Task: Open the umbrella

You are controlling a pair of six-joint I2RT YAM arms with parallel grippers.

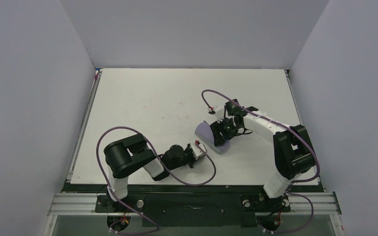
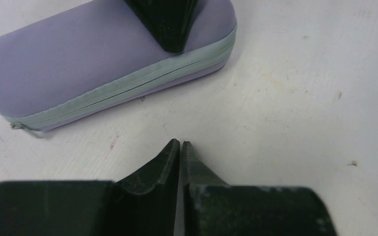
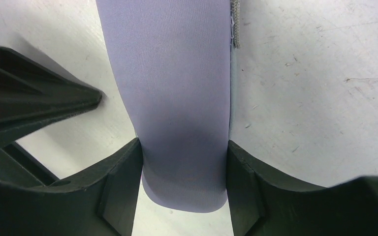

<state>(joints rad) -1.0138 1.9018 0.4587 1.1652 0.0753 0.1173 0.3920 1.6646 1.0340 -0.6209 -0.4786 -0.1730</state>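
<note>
- The umbrella itself cannot be made out in any view. What shows is a closed lilac zip case [image 1: 207,133], right of the middle of the white surface [image 1: 152,98].
- The right pincer [image 3: 183,142] is clamped on that case [image 3: 177,73], one black finger [image 3: 123,172] pressed against each long side near one end.
- In the top view the case sits tilted, with the right pincer [image 1: 222,132] at its 3 o'clock side.
- The left pincer [image 2: 181,143] has its tips together and holds nothing. It rests low over the surface.
- Seen from the left wrist, the case [image 2: 93,64] lies at 11 o'clock from those tips, near but apart, with a bare scuffed strip of surface between.
- A pale green zip seam [image 2: 128,88] runs along the case's near edge; it looks zipped up.
- One dark finger of the right pincer lies across the case's broad face at 12 o'clock in the left wrist view and covers part of it.
- From above, the left pincer [image 1: 195,149] is at about 8 o'clock from the case.
- Purple cables [image 1: 204,174] loop off both arms, and plain grey walls [image 1: 29,98] close in three sides.
</note>
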